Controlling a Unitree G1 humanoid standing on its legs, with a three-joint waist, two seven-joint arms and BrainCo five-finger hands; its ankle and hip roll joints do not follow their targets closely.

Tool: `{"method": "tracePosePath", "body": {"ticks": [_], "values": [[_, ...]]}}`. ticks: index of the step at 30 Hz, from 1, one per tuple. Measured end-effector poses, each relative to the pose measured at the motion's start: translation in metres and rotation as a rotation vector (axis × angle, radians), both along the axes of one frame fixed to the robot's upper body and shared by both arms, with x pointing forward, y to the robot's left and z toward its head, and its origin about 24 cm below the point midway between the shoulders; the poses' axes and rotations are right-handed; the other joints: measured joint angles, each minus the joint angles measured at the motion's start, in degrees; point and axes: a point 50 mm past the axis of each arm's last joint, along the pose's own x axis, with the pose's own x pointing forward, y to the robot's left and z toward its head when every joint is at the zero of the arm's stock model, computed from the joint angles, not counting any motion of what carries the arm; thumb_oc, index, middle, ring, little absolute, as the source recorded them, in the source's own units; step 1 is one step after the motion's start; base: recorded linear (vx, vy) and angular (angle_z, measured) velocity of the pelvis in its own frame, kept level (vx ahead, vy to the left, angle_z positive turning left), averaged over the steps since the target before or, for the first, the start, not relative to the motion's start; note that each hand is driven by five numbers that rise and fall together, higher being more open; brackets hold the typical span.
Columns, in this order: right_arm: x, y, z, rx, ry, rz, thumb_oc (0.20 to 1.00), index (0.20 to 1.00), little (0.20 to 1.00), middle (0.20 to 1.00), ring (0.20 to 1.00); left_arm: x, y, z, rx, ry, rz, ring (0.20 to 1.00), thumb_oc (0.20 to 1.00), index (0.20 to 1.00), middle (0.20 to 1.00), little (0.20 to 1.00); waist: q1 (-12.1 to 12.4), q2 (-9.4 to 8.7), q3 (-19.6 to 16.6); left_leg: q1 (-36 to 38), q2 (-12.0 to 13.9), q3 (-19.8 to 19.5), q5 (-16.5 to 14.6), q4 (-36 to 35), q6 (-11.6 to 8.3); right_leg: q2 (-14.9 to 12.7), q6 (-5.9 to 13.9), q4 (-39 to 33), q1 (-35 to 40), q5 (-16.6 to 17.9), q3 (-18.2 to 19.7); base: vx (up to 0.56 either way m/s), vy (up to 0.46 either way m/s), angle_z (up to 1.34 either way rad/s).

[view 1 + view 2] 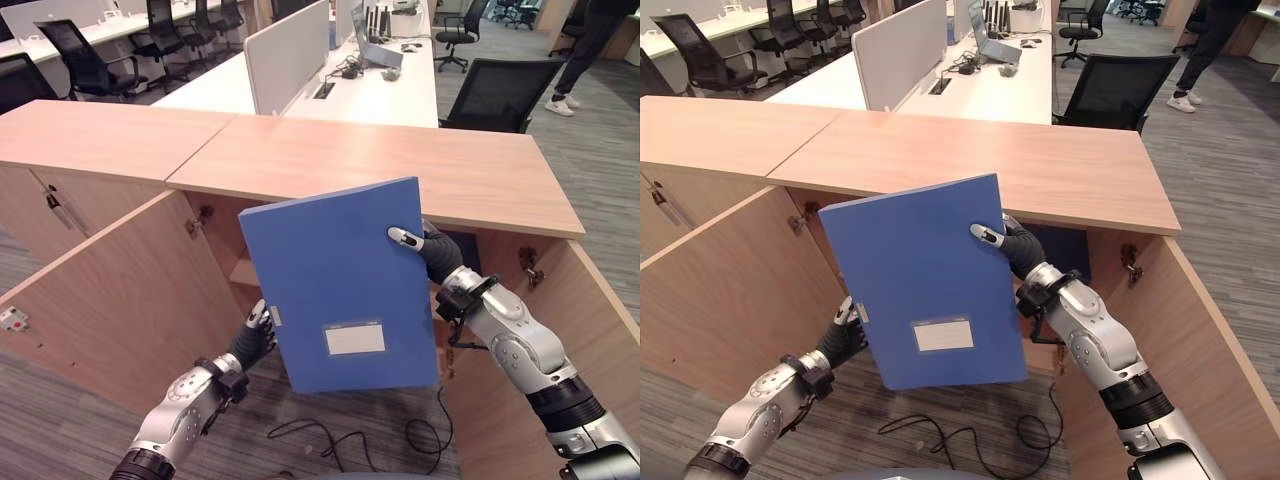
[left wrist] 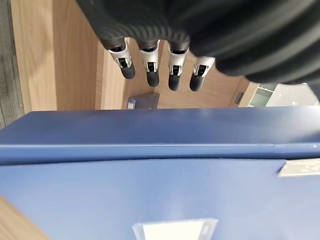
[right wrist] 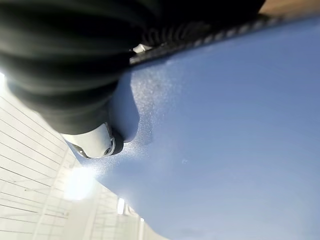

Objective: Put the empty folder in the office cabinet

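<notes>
Right now the right hand (image 1: 425, 245) pinches the blue folder (image 1: 340, 290) at its upper right edge: the thumb lies on the front face, and the remaining fingers are hidden behind the board. The left hand (image 1: 256, 335) sits at the folder's lower left edge, by the spine. In the left wrist view its fingers (image 2: 150, 62) reach out nearly straight past the spine (image 2: 150, 150), so it looks more like a steadying support than a real grip.

Between them the folder hangs upright and slightly tilted in front of the open office cabinet (image 1: 380, 165), white label (image 1: 354, 340) facing outward. It is in the air, not yet inside. Behind it is the dark cabinet interior, with a shelf edge (image 1: 245, 272) peeping out to the left of the folder. The left door (image 1: 110, 290) and the right door (image 1: 560, 330) both swing wide.

As I see it, the risk lies in that one-sided hold. If the right pinch slackens while the folder is pushed forward, the loose left hand may not catch it, and it could drop to the carpet. Tilted as it is, a corner might also snag on the shelf or the underside of the cabinet top and twist out of the hand. An office chair (image 1: 500, 95) stands beyond the cabinet, well apart.
</notes>
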Motion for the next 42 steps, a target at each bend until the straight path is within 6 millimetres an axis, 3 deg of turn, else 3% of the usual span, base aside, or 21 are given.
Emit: {"method": "tracePosePath", "body": {"ticks": [9, 13, 25, 42], "values": [[0.005, -0.006, -0.015, -0.018, 0.05, -0.032, 0.2, 0.2, 0.2, 0.2, 0.2, 0.0, -0.003, 0.003, -0.025, 0.001, -0.008, 1.0, 1.0, 1.0, 1.0, 1.0, 0.7, 0.01, 0.0, -0.4, -0.2, -0.6, 0.0, 0.0, 0.06, -0.1, 0.01, -0.1, 0.0, 0.0, -0.6, 0.0, 0.003, 0.03], [0.006, -0.008, -0.027, -0.076, 0.085, -0.034, 0.2, 0.2, 0.2, 0.2, 0.2, 0.004, -0.016, 0.019, -0.077, -0.073, -0.043, 1.0, 1.0, 1.0, 1.0, 1.0, 0.8, -0.03, 0.0, -0.5, -0.3, -1.0, 0.1, 0.0, 0.12, -0.2, 0.02, -0.1, 0.2, 0.0, -1.0, 0.0, 0.007, 0.05], [0.012, -0.023, -0.052, -0.083, 0.187, -0.106, 0.2, 0.2, 0.2, 0.2, 0.2, 0.004, -0.021, 0.03, -0.171, -0.087, -0.043, 1.0, 1.0, 1.0, 1.0, 1.0, 0.9, -0.2, 0.1, -0.7, -0.3, -1.3, 0.1, 0.0, 0.14, -0.2, 0.02, -0.2, 0.3, 0.0, -1.3, 0.0, 0.0, 0.0], [0.017, -0.02, -0.046, -0.106, 0.163, -0.127, 0.2, 0.2, 0.2, 0.2, 0.2, 0.003, -0.021, 0.032, -0.148, -0.089, -0.069, 1.0, 1.0, 1.0, 1.0, 1.0, 0.9, 0.07, 0.8, -0.7, -0.3, -1.4, 0.1, 0.0, 0.14, -0.1, 0.02, -0.6, 0.5, 0.0, -1.5, 0.0, 0.0, 0.0]]}}
